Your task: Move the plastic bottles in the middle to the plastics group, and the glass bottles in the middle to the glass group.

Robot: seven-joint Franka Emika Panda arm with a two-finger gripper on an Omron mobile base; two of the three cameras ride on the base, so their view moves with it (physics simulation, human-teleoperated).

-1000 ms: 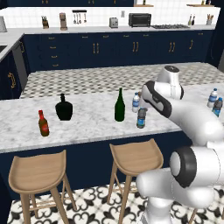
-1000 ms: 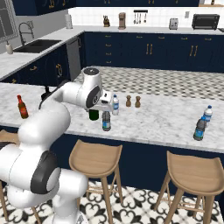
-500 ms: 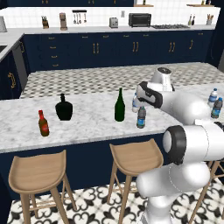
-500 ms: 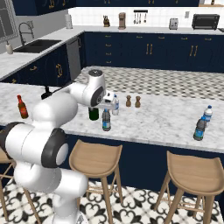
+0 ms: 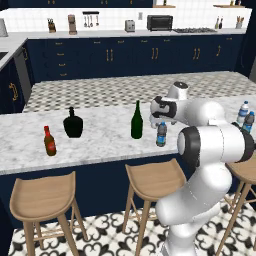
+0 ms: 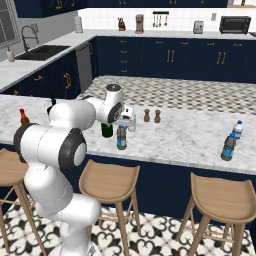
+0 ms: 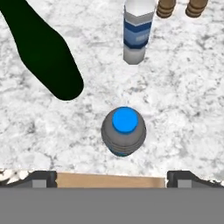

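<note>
Left base view: on the marbled grey-white counter [image 5: 100,137] the slim dark green glass bottle [image 5: 137,120] stands upright, with a small clear plastic bottle [image 5: 161,134] at its 4 o'clock. The squat round bottle [image 5: 73,123] and red-capped brown bottle [image 5: 49,141] stand well apart at 9 o'clock.

Right base view: 2 blue-labelled bottles [image 6: 231,141] stand far at 3 o'clock; 2 brown shakers [image 6: 152,116] stand behind.

Hand view: the claw [image 7: 111,178] hangs spread wide above a blue-capped bottle [image 7: 124,131], holding nothing.
</note>
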